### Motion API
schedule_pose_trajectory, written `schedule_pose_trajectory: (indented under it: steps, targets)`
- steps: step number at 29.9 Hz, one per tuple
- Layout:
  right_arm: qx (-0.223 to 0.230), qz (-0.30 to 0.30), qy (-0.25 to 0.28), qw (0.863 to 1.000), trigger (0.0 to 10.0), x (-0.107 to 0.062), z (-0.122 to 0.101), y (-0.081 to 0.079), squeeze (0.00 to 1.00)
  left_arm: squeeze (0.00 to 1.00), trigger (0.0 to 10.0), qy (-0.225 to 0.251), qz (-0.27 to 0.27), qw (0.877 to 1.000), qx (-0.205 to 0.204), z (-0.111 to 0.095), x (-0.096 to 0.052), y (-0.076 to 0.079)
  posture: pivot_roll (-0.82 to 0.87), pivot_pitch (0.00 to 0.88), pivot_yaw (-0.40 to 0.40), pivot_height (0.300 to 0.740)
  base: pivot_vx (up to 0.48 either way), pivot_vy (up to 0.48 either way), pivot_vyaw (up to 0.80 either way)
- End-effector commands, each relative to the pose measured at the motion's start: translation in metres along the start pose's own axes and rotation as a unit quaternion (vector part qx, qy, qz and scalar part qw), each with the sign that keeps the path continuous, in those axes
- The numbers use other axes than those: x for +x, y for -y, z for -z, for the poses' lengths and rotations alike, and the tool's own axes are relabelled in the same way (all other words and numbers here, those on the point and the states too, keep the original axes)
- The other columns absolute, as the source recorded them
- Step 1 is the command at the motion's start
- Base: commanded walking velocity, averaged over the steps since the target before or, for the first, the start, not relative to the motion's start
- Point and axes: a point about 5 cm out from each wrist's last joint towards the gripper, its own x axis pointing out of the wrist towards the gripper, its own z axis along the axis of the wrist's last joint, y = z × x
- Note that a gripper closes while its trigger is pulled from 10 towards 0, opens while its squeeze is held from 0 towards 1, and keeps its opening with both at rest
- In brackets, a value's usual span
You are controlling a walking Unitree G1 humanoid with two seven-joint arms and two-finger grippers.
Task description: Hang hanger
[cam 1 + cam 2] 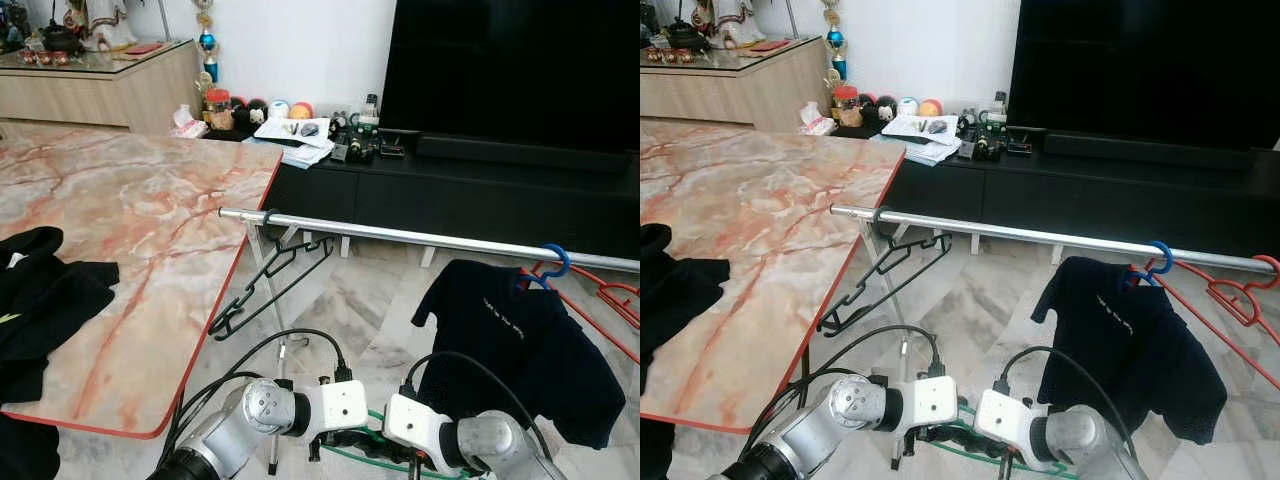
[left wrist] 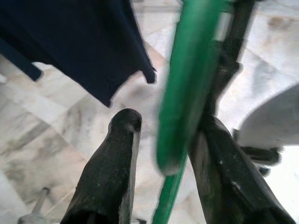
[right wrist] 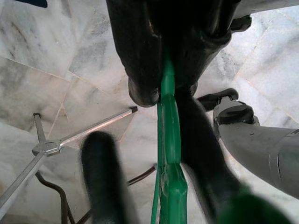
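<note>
Down low by the rail (image 1: 420,237), both claws meet on a green hanger (image 3: 169,140): left claw (image 2: 163,135) partly open around it, right claw (image 3: 140,154) likewise. Navy shirt (image 1: 520,345) hangs nearby, its print unreadable; marble table (image 1: 130,230) sits left.

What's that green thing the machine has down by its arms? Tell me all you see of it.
It is a green hanger, apparently smooth plastic, thin and curved. It sits low before the robot, above the marble floor, below the metal rail. The left claw has it between its black fingers; the right claw does too. It is not yet hung.
</note>
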Motion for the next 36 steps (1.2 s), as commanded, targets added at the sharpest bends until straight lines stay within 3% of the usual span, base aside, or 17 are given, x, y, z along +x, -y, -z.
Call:
schedule_pose_trajectory:
  steps: [1,7,16,23,29,36]
  targets:
    - [-0.011,0.006,0.013,1.000,10.0,-0.001,-0.009,0.004,0.00,0.00,10.0,-0.017,0.027,0.999,0.007,0.004,0.001,0.005,0.01,0.000,-0.035,0.740,0.000,0.000,0.00]
    - [-0.013,0.010,0.019,1.000,10.0,-0.003,-0.012,0.008,0.00,0.00,10.0,-0.027,0.046,0.999,-0.009,0.012,-0.003,0.009,0.01,0.000,-0.036,0.740,0.000,0.000,0.00]
    - [-0.014,0.001,0.046,0.999,10.0,-0.007,-0.019,0.007,0.00,0.00,10.0,0.025,0.052,0.996,-0.070,0.010,-0.006,0.005,0.01,0.000,-0.037,0.740,0.000,0.000,0.00]
    - [-0.022,-0.028,0.053,0.998,10.0,-0.013,-0.019,0.004,0.00,0.00,10.0,0.039,0.063,0.994,-0.085,0.013,-0.013,0.005,0.01,0.000,-0.041,0.740,0.000,0.000,0.00]
    - [-0.041,-0.044,0.016,0.998,10.0,-0.022,-0.005,0.004,0.00,0.00,10.0,0.036,0.088,0.992,-0.081,0.014,-0.022,0.000,0.01,0.000,-0.046,0.740,0.000,0.000,0.00]
    - [-0.048,-0.053,0.019,0.997,10.0,-0.027,-0.006,0.004,0.00,0.00,10.0,0.028,0.122,0.989,-0.077,0.016,-0.026,0.005,0.00,0.000,-0.046,0.740,0.000,0.000,0.00]
